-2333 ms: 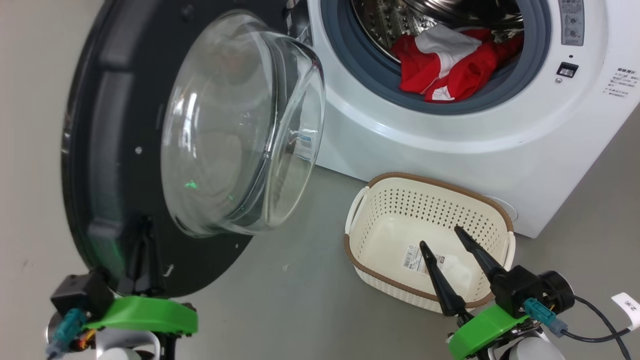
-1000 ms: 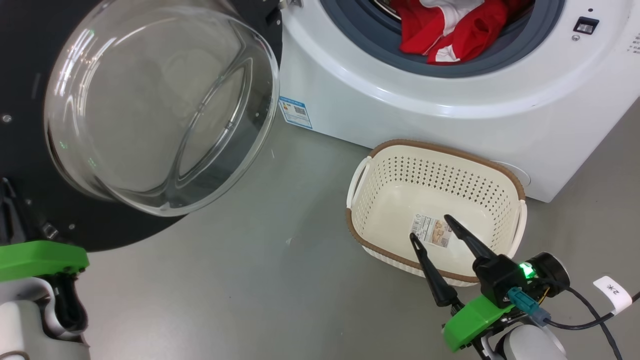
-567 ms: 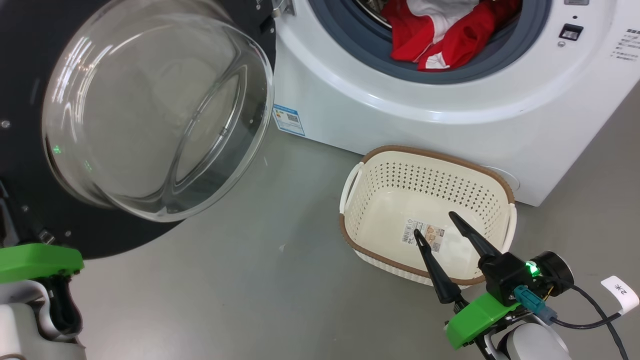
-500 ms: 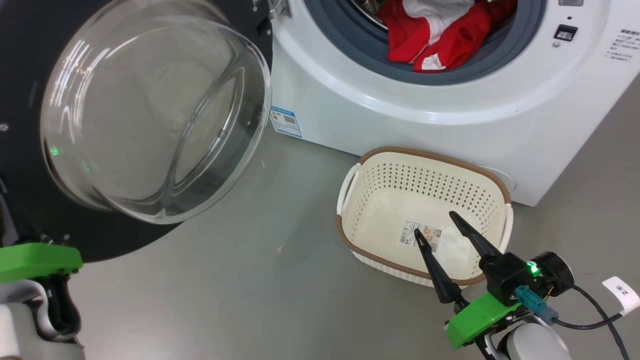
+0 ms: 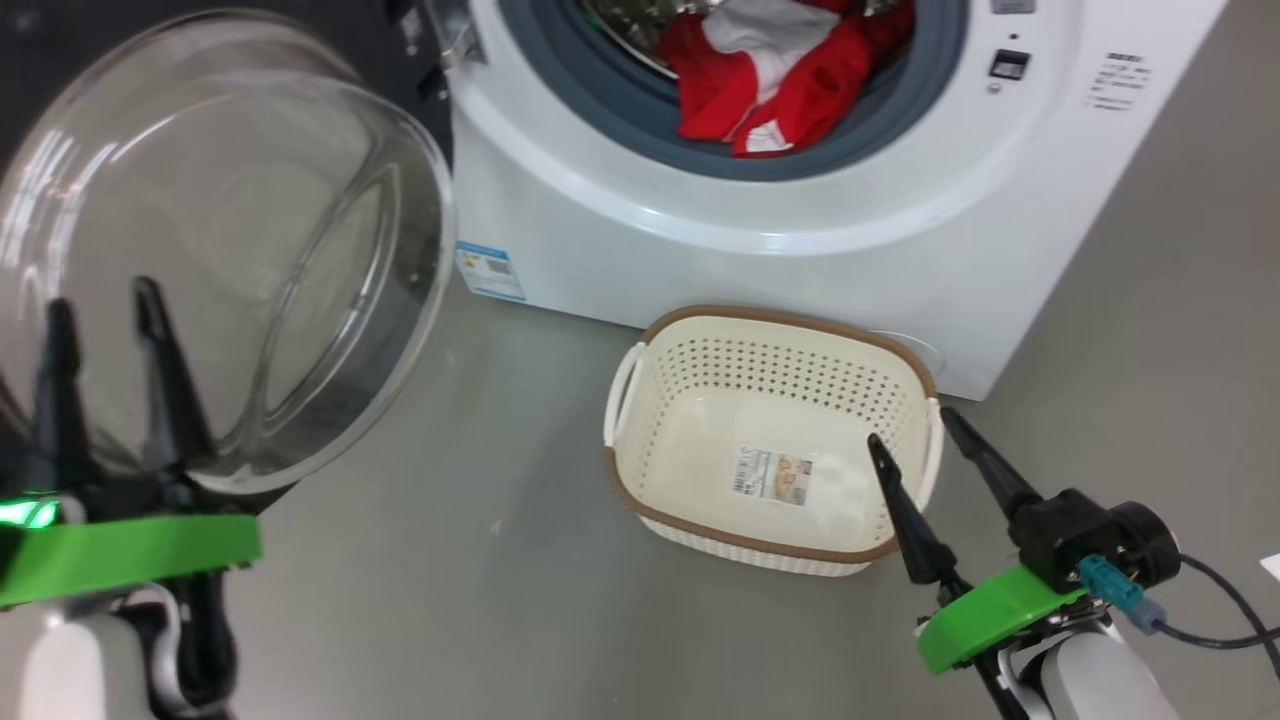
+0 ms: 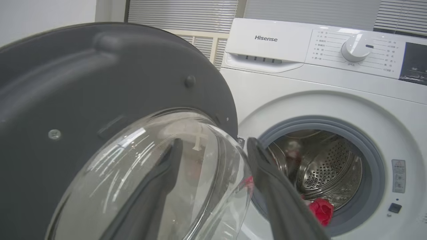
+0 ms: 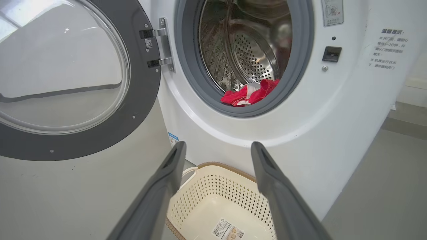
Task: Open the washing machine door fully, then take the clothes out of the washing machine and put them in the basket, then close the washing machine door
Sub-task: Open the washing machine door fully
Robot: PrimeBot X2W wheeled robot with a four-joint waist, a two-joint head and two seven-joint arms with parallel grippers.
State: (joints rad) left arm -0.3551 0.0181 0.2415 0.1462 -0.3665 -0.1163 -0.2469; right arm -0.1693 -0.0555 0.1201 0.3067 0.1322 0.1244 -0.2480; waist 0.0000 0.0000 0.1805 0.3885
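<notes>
The washing machine door point(image 5: 220, 250) stands swung wide open at the left, its glass bowl bulging toward me. My left gripper point(image 5: 104, 297) is open in front of the bowl, holding nothing; in the left wrist view its fingers point(image 6: 216, 141) frame the door point(image 6: 66, 83) and the washing machine point(image 6: 300, 83). Red and white clothes point(image 5: 780, 80) lie at the drum's front lip. The basket point(image 5: 790, 318) sits on the floor before the machine point(image 5: 700, 250), holding just its paper label. My right gripper point(image 5: 910, 427) is open by the basket's right rim, with nothing between its fingers.
Grey floor spreads between the door and the basket. A blue sticker point(image 5: 490, 270) marks the machine's lower left corner. A black cable point(image 5: 1220, 610) trails from my right wrist. In the right wrist view the door's hinge point(image 7: 160, 45) sits left of the grey rubber ring point(image 7: 186, 66).
The door has swung much wider than 2.3 s ago. My left gripper has left the door's rim and now shows open in front of the bowl. The head camera has shifted right.
</notes>
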